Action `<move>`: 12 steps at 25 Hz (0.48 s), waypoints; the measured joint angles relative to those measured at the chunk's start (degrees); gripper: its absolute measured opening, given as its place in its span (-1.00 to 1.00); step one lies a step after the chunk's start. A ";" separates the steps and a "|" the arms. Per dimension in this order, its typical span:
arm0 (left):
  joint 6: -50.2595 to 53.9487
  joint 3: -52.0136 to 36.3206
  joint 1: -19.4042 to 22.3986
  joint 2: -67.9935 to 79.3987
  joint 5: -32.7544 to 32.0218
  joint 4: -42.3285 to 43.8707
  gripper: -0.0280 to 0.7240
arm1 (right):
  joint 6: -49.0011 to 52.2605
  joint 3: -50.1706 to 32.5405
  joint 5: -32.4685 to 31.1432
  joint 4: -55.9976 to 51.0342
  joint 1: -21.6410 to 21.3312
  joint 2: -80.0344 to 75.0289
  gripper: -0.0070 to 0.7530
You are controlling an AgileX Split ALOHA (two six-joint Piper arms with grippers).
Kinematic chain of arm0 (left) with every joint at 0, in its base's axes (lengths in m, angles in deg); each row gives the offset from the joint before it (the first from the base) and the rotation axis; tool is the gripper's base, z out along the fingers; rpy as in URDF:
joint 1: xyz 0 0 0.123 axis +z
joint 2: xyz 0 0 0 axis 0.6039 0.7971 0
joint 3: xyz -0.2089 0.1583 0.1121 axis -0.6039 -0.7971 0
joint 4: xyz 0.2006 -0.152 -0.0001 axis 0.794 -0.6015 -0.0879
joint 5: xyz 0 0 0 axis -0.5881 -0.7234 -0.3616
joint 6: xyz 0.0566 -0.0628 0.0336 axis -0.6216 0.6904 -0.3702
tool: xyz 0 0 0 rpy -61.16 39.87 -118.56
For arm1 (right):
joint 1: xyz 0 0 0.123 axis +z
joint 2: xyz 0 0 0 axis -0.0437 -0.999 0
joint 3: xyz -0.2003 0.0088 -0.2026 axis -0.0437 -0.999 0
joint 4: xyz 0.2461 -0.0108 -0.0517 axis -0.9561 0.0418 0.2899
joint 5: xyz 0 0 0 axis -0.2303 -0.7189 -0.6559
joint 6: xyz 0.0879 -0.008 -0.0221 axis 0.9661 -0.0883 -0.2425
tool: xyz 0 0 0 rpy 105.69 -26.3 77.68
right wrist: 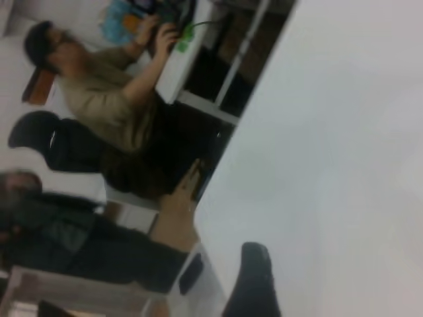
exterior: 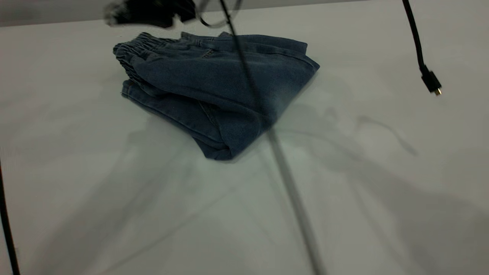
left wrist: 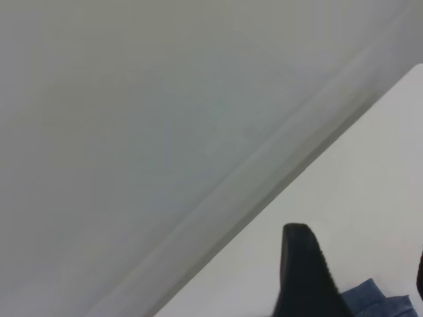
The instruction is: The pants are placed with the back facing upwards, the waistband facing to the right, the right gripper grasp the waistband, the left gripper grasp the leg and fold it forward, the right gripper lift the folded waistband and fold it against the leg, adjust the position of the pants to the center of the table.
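Left hand [exterior: 143, 13] is seen blurred above the far edge of the pants [exterior: 217, 88]; it is partly open. Pants lie folded on the table [exterior: 382, 214], waistband [exterior: 130, 57] leftward (likely awaiting centering). Right hand [right wrist: 254, 284] is raised clear, wide open but closing.

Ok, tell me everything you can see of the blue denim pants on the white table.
The short blue denim pants lie folded into a compact, layered bundle on the broad white table, toward its far side. The gathered elastic waistband is bunched at the bundle's left end; a pale faded patch shows near the right fold. The fabric looks soft and thick, with stitched seams. Nothing grips it: a blurred black left gripper hangs just beyond. A thin dark cable crosses in front.
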 joint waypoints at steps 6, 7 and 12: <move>-1.80 0.00 0.06 -1.44 -0.65 0.06 0.08 | 11.95 5.47 8.99 15.57 5.42 3.21 0.35; -1.80 0.00 0.06 -2.20 -0.51 0.06 0.08 | 14.82 6.44 9.82 19.97 6.11 3.21 0.35; -1.80 0.00 0.06 -5.43 -0.44 0.06 0.08 | 37.25 12.00 10.02 43.31 7.76 2.74 0.35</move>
